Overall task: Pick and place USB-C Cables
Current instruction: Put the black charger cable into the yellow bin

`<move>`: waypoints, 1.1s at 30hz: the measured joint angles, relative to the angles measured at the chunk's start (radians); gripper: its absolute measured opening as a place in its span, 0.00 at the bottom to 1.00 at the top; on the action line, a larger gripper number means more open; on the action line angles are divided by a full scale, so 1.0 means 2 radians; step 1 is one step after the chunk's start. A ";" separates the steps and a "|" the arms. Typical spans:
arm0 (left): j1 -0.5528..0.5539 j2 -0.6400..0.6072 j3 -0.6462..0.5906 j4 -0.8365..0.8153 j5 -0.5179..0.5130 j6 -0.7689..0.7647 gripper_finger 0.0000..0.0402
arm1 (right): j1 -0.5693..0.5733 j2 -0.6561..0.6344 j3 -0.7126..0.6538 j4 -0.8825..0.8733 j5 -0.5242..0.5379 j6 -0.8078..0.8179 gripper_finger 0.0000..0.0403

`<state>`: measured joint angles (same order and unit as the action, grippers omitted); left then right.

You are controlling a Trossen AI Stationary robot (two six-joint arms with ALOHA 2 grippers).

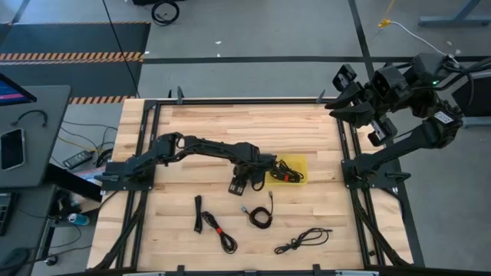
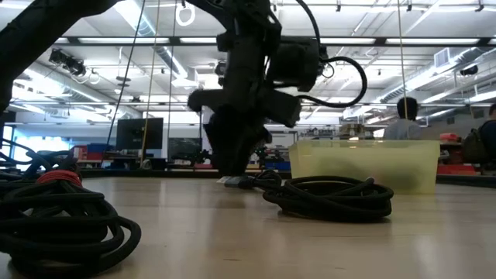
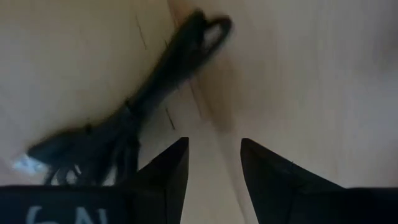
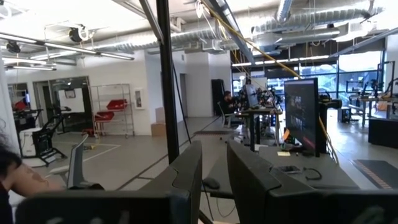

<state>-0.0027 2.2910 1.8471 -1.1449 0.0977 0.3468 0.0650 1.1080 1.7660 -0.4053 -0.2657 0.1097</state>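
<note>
While cables are already gathered in the yellow bin [image 1: 295, 169] just beside the left gripper [image 1: 240, 186], whose parted fingers grasp nothing, one cable [image 3: 168, 68] is seen just ahead of it and others [image 1: 261, 217] lie nearer the table's front, unplaced.

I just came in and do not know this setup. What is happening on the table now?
The left gripper is low over the wooden table, jaws open and empty, beside the yellow bin that holds a USB-C cable. Four more black cables lie on the table nearer the front, one of them coiled. The right gripper waits raised at the far right corner.
</note>
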 joint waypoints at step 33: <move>0.022 -0.001 0.052 0.033 -0.018 0.058 0.33 | 0.000 0.000 0.000 0.000 0.001 -0.012 0.20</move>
<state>0.0420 2.2898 1.9503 -1.0785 0.0627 0.4630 0.0650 1.1080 1.7660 -0.4057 -0.2638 0.0864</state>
